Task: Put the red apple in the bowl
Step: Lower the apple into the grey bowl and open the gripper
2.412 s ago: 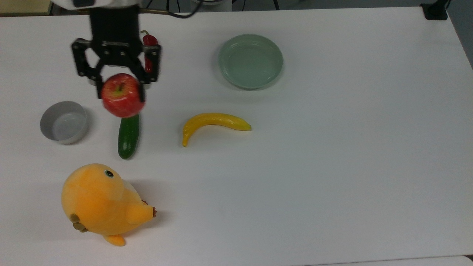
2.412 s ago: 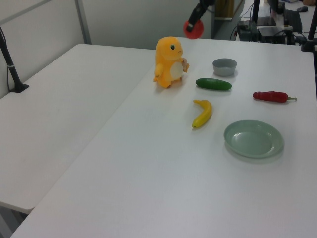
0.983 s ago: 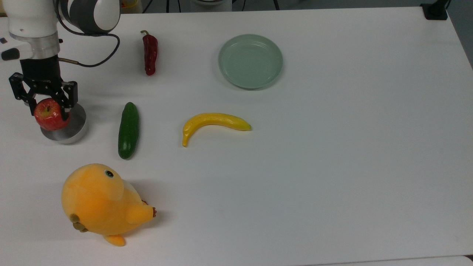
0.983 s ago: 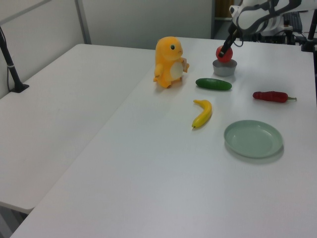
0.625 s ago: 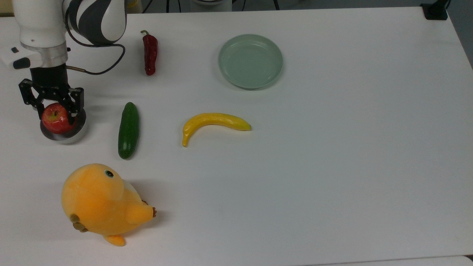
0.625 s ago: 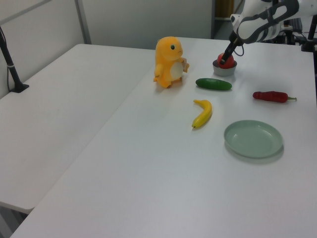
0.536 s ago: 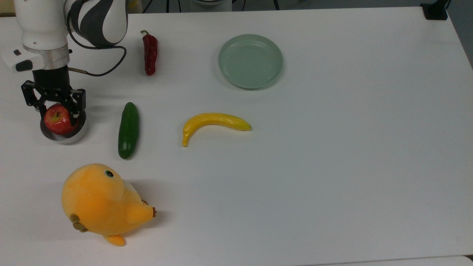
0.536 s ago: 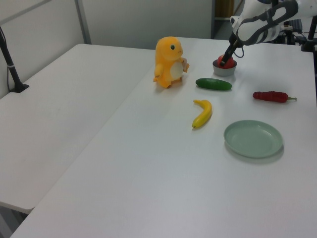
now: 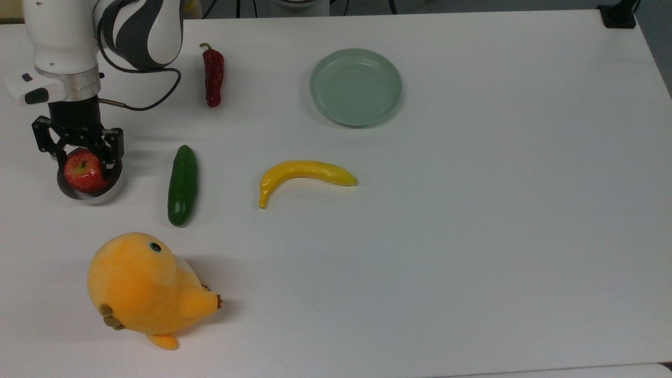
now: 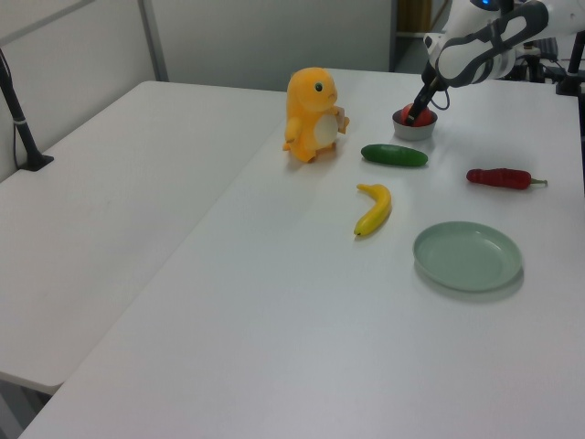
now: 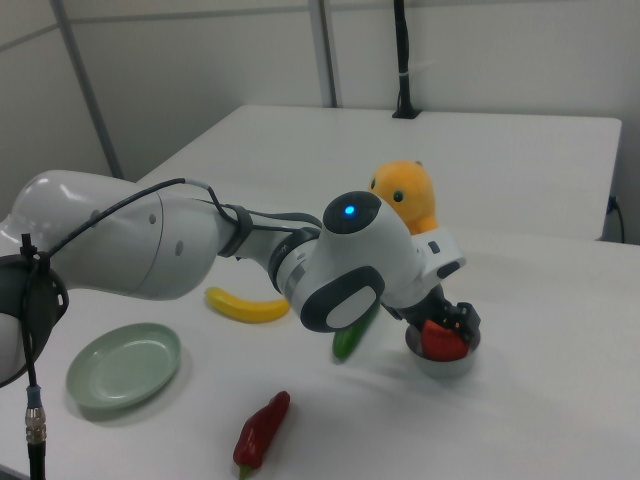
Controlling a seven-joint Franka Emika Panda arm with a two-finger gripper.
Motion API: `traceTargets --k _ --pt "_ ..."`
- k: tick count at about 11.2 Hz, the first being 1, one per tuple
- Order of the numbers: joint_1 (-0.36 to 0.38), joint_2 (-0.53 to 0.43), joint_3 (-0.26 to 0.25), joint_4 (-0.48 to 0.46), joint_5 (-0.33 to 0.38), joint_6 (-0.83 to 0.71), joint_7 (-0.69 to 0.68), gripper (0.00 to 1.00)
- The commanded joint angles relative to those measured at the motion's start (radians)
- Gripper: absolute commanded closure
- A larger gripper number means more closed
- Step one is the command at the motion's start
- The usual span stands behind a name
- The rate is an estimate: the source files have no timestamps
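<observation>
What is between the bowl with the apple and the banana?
The green cucumber lies between the bowl and the banana, seen in the top view.

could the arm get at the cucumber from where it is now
Probably yes, once it lets go: the gripper is opening around the red apple in the bowl, and the cucumber lies uncovered beside it.

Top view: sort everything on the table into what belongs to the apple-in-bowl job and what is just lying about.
Job:
red apple, in the claw
bowl, under the apple
claw

Lying about:
chili pepper
green plate
cucumber
banana
orange plush toy
</observation>
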Motion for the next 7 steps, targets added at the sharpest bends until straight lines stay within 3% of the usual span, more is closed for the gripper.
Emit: traceTargets --k 1,7 --pt "0.013 -0.009 -0.004 -0.019 0.030 0.021 -0.018 0.00" --pt "0.016 -0.057 -0.004 -0.016 0.028 -0.002 -0.015 0.00"
